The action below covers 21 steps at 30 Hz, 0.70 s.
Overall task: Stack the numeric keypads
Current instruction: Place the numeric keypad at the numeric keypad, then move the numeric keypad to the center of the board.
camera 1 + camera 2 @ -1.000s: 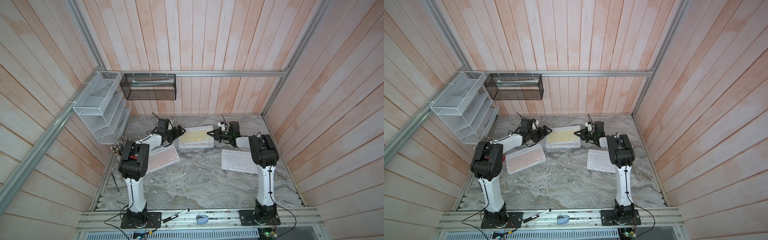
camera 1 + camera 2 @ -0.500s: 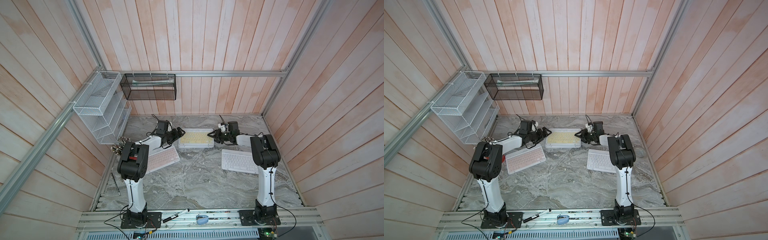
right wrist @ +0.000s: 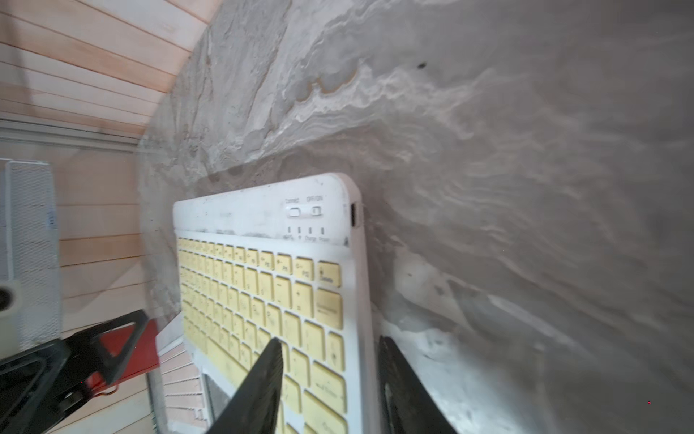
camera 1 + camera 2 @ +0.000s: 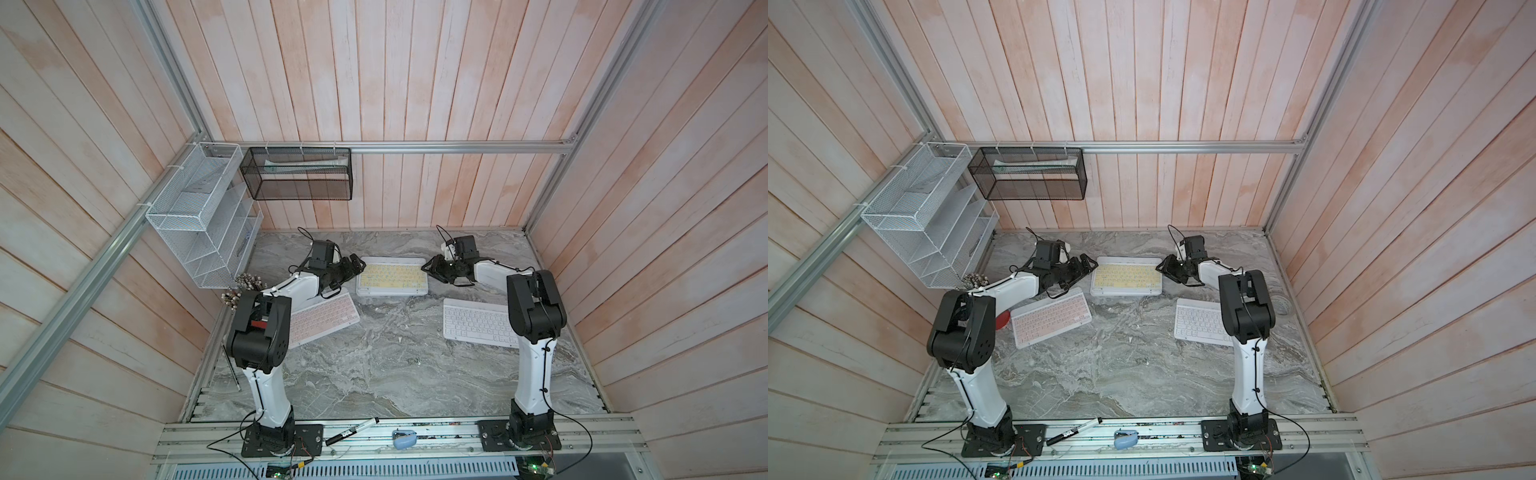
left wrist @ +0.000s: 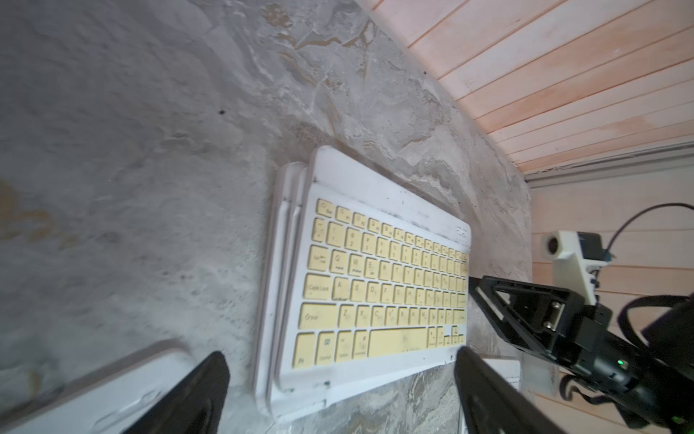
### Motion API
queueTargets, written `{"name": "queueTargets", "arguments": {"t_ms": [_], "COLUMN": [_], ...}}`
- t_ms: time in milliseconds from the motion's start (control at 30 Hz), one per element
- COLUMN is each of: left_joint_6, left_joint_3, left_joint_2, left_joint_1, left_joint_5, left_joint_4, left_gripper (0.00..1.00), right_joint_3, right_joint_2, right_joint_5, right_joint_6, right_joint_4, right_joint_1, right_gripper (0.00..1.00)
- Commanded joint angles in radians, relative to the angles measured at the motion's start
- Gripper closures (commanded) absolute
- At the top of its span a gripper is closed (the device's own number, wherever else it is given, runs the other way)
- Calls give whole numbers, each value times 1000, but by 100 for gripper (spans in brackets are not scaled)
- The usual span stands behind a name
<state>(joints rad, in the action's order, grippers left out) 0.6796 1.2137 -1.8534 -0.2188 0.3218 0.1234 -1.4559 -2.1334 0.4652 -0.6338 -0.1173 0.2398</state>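
At the 9 o'clock end of the yellow keypad (image 4: 392,279) sits the left pincer (image 4: 356,264). It is spread wide and grips nothing. At the 3 o'clock end is the right pincer (image 4: 426,268). It is partly spread. In the right wrist view one of its fingers (image 3: 263,383) is over the yellow keys and the other is just past the keypad's edge. I cannot tell if either one touches it.

The yellow keypad lies flat on top of a pile (image 5: 279,263) at 12 o'clock on the desk (image 4: 395,374). In the left wrist view, two more white frames stick out a little from under it at one end.

A pink keypad (image 4: 322,322) lies alone at 9 o'clock. It is turned at a slant and is apart from the pile, with one end under the left arm. A white keypad (image 4: 473,326) lies flat at 3 o'clock, also apart from the pile. The right arm hides one end of it.
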Motion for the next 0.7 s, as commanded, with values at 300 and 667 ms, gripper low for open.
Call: {"name": "queueTargets", "arguments": {"t_ms": [300, 667], "left_joint_6": [58, 86], "left_joint_3": [-343, -510], "left_joint_2": [387, 529], "left_joint_1": [8, 135], "left_joint_5": [-400, -403], "left_joint_4": [325, 343], "left_gripper": [4, 1], "right_joint_3": [26, -234], "right_joint_2": [204, 92], "right_joint_5": [-345, -399], "right_joint_6": [126, 190], "right_joint_4": [-183, -316], "right_joint_1": [227, 478], "right_gripper": [54, 37]}}
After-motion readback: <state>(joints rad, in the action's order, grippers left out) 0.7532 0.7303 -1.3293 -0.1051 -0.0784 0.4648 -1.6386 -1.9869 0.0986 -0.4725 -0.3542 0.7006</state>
